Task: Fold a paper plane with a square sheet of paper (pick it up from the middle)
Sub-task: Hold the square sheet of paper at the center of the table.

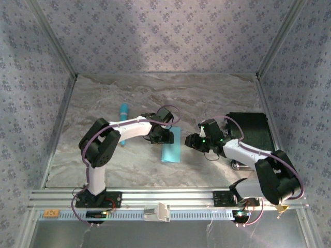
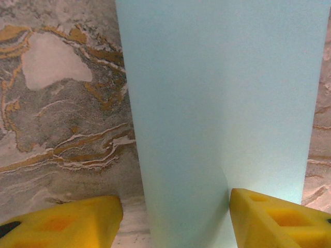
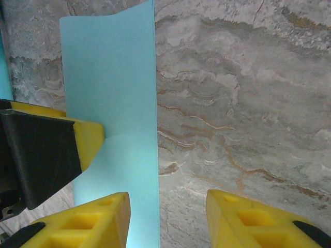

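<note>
While the overhead camera looks down, the sheet of paper (image 1: pixel 171 147) lies flat on the marbled tabletop (image 1: pixel 155 98) as a narrow strip between the two arms. The left pincer (image 1: pixel 162 137) is over its far left edge, the right pincer (image 1: pixel 192 140) just beside it. A turquoise pen (image 1: pixel 124 124) lies further left. From the left wrist, the left pincer (image 2: pixel 176 206) stands open, the paper running between its yellow fingers (image 2: pixel 67 225), nothing gripped. From the right wrist, the right pincer (image 3: pixel 168 206) is parted and empty, one finger over the paper's near edge.
</note>
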`<state>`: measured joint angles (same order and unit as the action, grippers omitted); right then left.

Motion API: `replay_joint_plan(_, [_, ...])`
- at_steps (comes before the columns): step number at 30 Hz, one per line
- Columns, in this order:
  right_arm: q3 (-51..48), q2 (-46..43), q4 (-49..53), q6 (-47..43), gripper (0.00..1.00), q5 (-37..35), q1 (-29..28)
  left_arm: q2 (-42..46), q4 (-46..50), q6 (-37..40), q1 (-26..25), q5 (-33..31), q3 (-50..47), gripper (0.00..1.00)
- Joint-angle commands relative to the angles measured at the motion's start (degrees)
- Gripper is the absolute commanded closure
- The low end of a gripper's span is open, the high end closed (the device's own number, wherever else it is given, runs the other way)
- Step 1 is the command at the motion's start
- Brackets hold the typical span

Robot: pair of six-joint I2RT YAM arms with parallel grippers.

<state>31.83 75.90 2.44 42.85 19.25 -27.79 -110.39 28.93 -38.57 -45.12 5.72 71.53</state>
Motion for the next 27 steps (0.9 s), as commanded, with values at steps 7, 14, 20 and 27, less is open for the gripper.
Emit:
replay_joint_plan(7, [1.5,-0.6,3.0,0.3,0.55,-1.8,0.3,-7.0,-4.4,2.7,-0.4,-1.2,-2.3,0.39])
replay_joint_plan(14, [1.4,-0.8,3.5,0.1,0.54,-2.0,0.6,-7.4,-4.3,2.9,-0.4,-1.1,-1.9,0.39])
replay_joint_plan(20, [1.3,-0.8,3.5,0.1,0.54,-1.8,0.7,-7.5,-4.1,2.4,-0.4,-1.5,-1.9,0.40])
replay_joint_plan(27, [1.3,-0.5,2.9,0.1,0.54,-1.3,0.6,-7.6,-4.0,1.9,-0.3,-1.9,-1.9,0.42])
